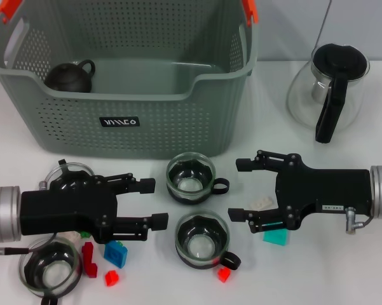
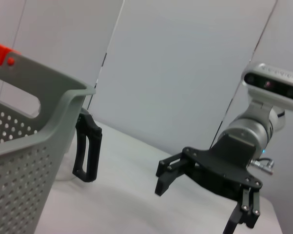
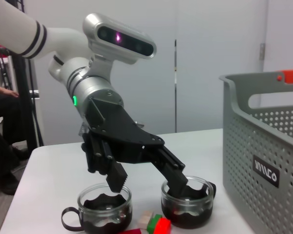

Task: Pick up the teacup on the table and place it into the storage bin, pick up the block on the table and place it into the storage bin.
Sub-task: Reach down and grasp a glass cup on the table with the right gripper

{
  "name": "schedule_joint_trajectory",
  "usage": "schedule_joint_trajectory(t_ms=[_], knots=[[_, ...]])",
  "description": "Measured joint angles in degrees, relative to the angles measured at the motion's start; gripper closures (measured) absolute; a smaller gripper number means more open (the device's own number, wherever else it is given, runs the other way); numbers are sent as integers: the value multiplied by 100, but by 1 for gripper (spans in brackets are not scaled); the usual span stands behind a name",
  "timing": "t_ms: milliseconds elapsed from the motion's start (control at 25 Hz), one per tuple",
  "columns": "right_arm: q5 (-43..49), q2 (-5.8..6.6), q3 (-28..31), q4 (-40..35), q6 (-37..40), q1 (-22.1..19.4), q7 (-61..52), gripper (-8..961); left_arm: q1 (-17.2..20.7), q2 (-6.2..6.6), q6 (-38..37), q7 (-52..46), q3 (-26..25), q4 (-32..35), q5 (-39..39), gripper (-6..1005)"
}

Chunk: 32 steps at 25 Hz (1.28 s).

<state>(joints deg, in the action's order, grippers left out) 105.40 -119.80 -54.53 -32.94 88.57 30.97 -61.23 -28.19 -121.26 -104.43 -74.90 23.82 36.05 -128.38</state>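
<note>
The grey-green storage bin (image 1: 178,136) with orange clips stands at the back. Four glass teacups stand in front of it: one in the middle (image 1: 191,178), one nearer (image 1: 203,238), two at the left (image 1: 49,270). Small blocks lie about: blue (image 1: 116,253), red (image 1: 89,257), teal (image 1: 276,236), and a small red one (image 1: 224,274). My left gripper (image 1: 152,203) is open and empty, left of the two middle cups. My right gripper (image 1: 237,189) is open and empty, right of them. In the right wrist view the left gripper (image 3: 148,184) shows by two cups (image 3: 187,200).
A small dark teapot (image 1: 70,76) sits inside the bin at its left. A glass carafe (image 1: 330,89) with a black handle stands at the back right. A white block lies under the right gripper's fingers. The left wrist view shows the bin's corner (image 2: 24,146).
</note>
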Motion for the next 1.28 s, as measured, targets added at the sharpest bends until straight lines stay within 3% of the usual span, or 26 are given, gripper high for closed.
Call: schedule_joint_trajectory(t_ms=[280, 520, 840, 1280], knots=[[26, 10, -101, -417, 464, -13, -61, 8, 76, 24, -161, 14, 16, 156, -32, 167], [429, -2, -417, -1165, 645, 3, -954, 9, 71, 24, -174, 76, 24, 140, -54, 167], [1259, -42, -795, -1537, 643, 568, -2289, 9, 26, 24, -175, 86, 35, 140, -64, 168], [1715, -73, -1804, -2027, 615, 1205, -3458, 8, 27, 24, -154, 93, 35, 146, -48, 166]])
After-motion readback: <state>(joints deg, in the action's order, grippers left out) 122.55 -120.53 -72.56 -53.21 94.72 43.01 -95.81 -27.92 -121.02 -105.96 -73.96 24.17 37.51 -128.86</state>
